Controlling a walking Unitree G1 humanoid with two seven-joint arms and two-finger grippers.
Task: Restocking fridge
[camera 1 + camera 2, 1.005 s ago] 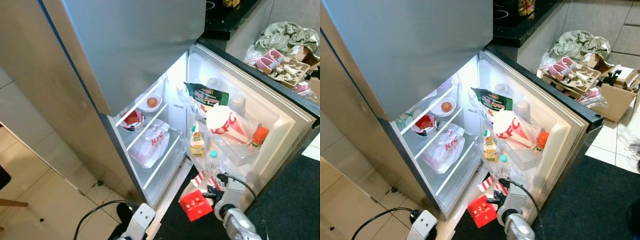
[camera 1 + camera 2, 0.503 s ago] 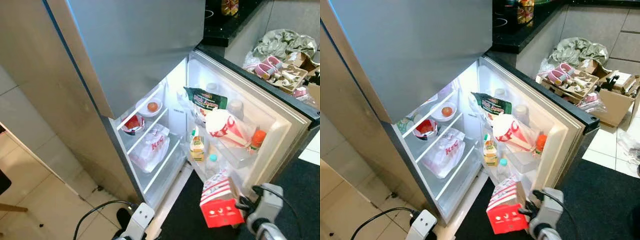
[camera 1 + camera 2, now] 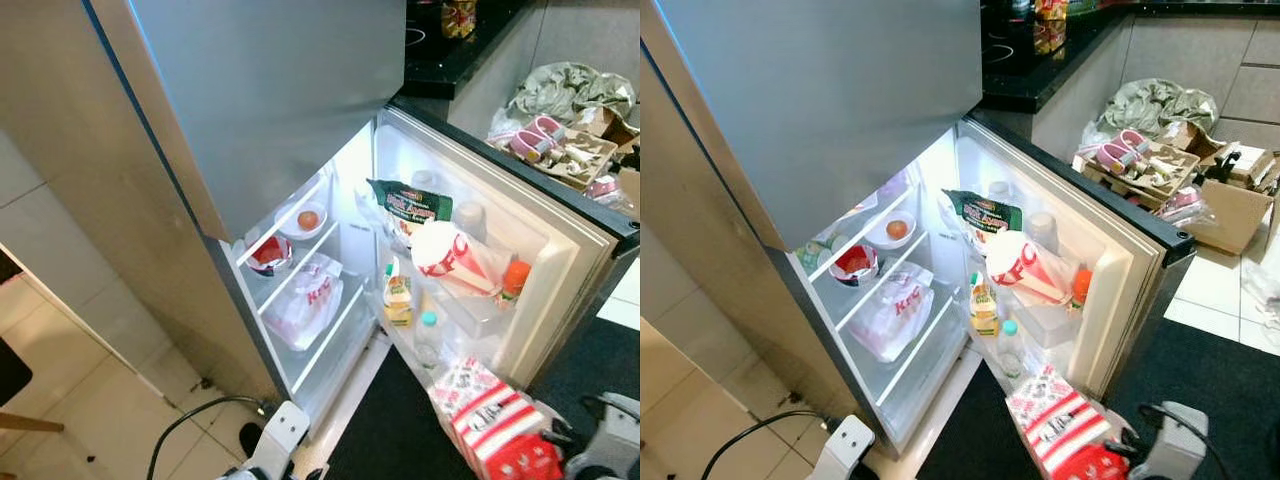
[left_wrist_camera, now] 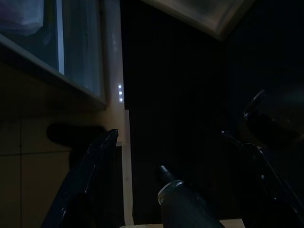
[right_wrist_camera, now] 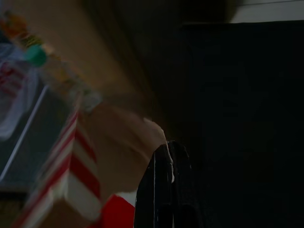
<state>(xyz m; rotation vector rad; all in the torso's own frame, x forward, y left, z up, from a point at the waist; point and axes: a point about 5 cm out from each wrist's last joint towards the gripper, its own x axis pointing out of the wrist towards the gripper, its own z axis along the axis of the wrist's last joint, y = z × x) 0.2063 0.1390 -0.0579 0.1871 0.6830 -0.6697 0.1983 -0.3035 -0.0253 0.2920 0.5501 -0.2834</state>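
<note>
- Left eye view: the fridge point(image 3: 300, 120) stands open, its door point(image 3: 520, 240) swung wide toward the robot's right.
- Shelves hold a white bag point(image 3: 305, 300), a red bowl point(image 3: 268, 252) and a dish with an egg point(image 3: 307, 219). The door rack holds a green packet point(image 3: 410, 200), a bucket point(image 3: 450, 250), a carton point(image 3: 398, 295), a bottle point(image 3: 428, 335) and an orange can point(image 3: 515, 278).
- Much is already stocked, by my judgement. One item is not yet in: a red-and-white striped box point(image 3: 495, 420), low at the right over the dark mat point(image 3: 400, 440), just beside the door's bottom edge.
- Right gripper point(image 5: 167, 159) pinches that box, fingers pressed together on its edge in the right wrist view; I judge it is being carried.
- Left gripper point(image 4: 175, 142) hangs idle, fingers spread with nothing between them.
- Still to do: set the box on a shelf or in the rack, then close the door.
- Hard to tell: the box's lower end is cut off by the frame, and its print cannot be read. Both wrist views are dark, the right one blurred.
</note>
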